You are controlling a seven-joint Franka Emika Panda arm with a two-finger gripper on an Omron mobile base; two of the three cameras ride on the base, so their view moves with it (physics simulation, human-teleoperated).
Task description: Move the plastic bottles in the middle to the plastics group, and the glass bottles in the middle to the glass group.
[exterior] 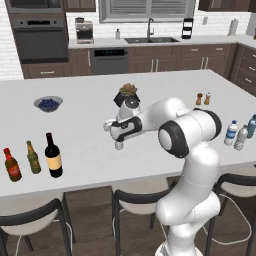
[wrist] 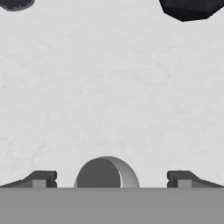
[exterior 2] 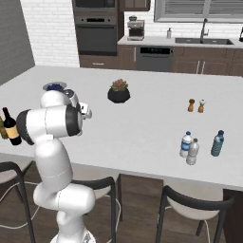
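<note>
So the gripper point(exterior: 119, 145) hangs over the middle of the white counter point(exterior: 100, 115), pointing down, jaws spread wide with a bottle between them. In the hand view the two fingertips point(wrist: 41, 178) sit far apart on either side of a bottle.

The tall black wine bottle point(exterior: 53, 156) stands upright on the left near edge, just right of the slim green bottle point(exterior: 33, 158) and the small brown bottle with the red label point(exterior: 11, 165). All three are in a loose row, close but apart as far as the left base view shows.

Over on the right near side, the water bottle with the blue label point(exterior 2: 185, 144) and the plain greyish bottle point(exterior 2: 192, 152) stand right next to each other, with the teal bottle point(exterior 2: 217, 143) a little further right. All upright.

Other stuff on the counter: a dark pot with a plant point(exterior 2: 118, 91) just beyond the arm, a bowl of blueberries point(exterior: 48, 104) far left, and salt and pepper shakers point(exterior 2: 196, 105) toward the far right.
</note>
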